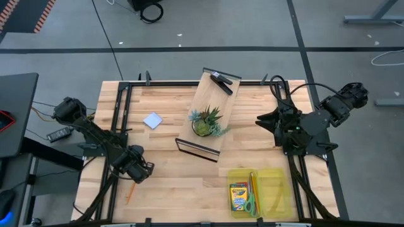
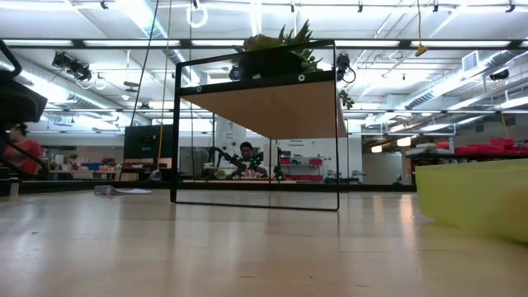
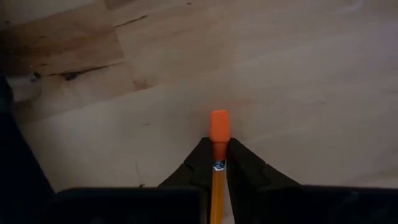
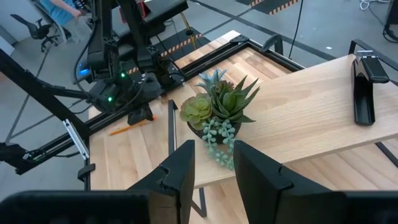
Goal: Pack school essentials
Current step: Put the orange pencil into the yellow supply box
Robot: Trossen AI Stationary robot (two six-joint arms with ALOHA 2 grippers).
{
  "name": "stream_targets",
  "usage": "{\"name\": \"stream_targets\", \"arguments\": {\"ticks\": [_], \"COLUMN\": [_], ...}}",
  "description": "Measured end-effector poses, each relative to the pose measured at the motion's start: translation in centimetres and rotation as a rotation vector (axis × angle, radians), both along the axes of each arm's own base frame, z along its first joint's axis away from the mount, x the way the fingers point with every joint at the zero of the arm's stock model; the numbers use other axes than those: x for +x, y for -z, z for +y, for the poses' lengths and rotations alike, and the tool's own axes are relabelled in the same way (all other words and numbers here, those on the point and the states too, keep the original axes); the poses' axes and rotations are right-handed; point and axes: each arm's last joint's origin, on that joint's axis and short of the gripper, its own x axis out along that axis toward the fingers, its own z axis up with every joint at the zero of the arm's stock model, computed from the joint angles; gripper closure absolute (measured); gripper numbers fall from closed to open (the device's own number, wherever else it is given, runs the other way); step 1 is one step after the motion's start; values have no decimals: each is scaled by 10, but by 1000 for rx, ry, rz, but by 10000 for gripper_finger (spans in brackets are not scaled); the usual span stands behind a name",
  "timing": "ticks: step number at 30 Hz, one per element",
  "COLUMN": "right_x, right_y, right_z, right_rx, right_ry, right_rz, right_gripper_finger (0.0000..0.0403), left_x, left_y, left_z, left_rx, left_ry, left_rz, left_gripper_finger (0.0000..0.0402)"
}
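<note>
Pencil (image 3: 218,163) clamped between left gripper (image 3: 217,158) fingers (image 3: 244,169), eraser end protruding.

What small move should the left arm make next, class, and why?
Probably lift. The left gripper is shut on the orange pencil, which lies low against the table, while the yellow bin sits far across, so the pencil must rise before travelling.
</note>
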Motion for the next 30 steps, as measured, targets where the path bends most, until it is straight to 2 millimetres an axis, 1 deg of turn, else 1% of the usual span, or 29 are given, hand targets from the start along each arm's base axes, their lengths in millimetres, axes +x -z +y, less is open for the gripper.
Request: {"name": "stream_targets", "arguments": {"ticks": [5, 9, 15, 19, 23, 30], "right_x": [0, 0, 0, 0, 0, 0], "right_y": [0, 0, 0, 0, 0, 0], "right_z": [0, 0, 0, 0, 0, 0], "right_rx": [0, 0, 0, -3, -6, 1], "right_ry": [0, 1, 0, -1, -2, 1], "right_rz": [0, 0, 0, 1, 1, -1], "right_gripper_finger": [286, 286, 286, 286, 286, 286], "left_x": [1, 2, 7, 15, 27, 53], "left_y": [-1, -2, -14, -28, -45, -82], "left_z": [-1, -2, -5, -7, -10, -9], "left_rx": [-10, -21, -14, -16, -19, 47], "left_ry": [0, 1, 29, 62, 158, 294], "left_rz": [-10, -21, -24, -61, -121, -276], "left_gripper_finger": [377, 371, 376, 372, 368, 374]}}
